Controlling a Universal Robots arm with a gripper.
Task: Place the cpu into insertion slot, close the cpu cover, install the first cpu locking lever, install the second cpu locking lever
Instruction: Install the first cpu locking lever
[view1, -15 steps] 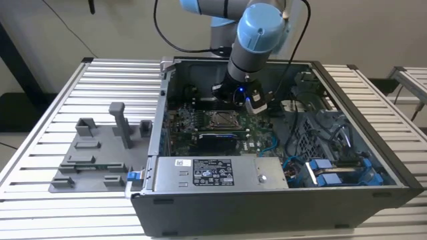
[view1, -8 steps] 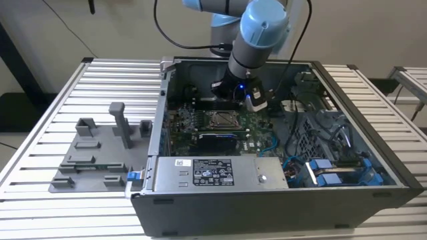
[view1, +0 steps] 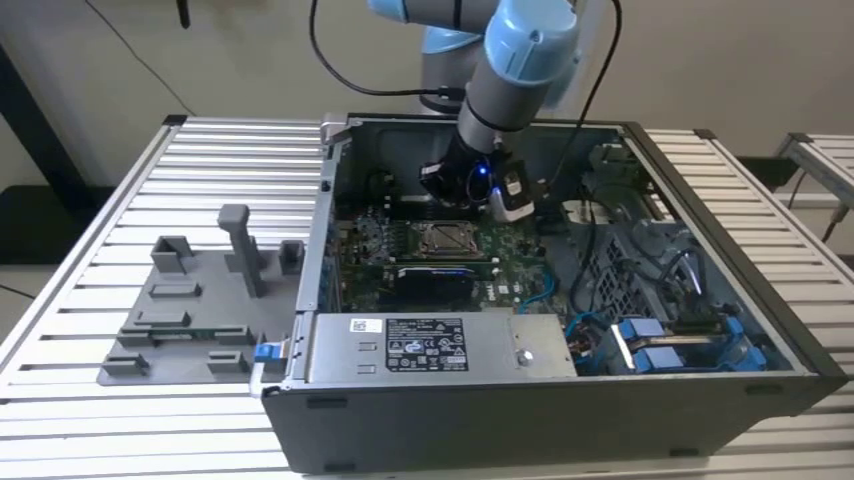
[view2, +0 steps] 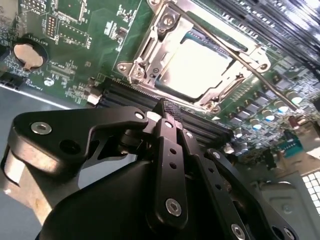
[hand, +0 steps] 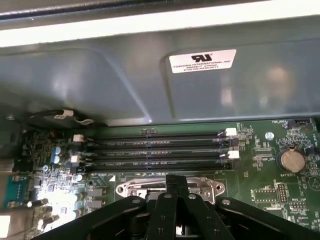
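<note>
**A:** Where is the cpu (view2: 200, 65) sitting?

**B:** It is lying flat in the socket at the middle of the motherboard (view2: 75, 30). The cpu cover (view2: 150, 60) is lying down over it, so those two steps are looking done.

**A:** And the levers?

**B:** One locking lever (view2: 220, 40) is running along the cover's edge. I cannot tell whether it is latched.

**A:** The gripper (view2: 167, 107)?

**B:** It is hovering close above the socket, jaws pressed together, gripping nothing.
</note>
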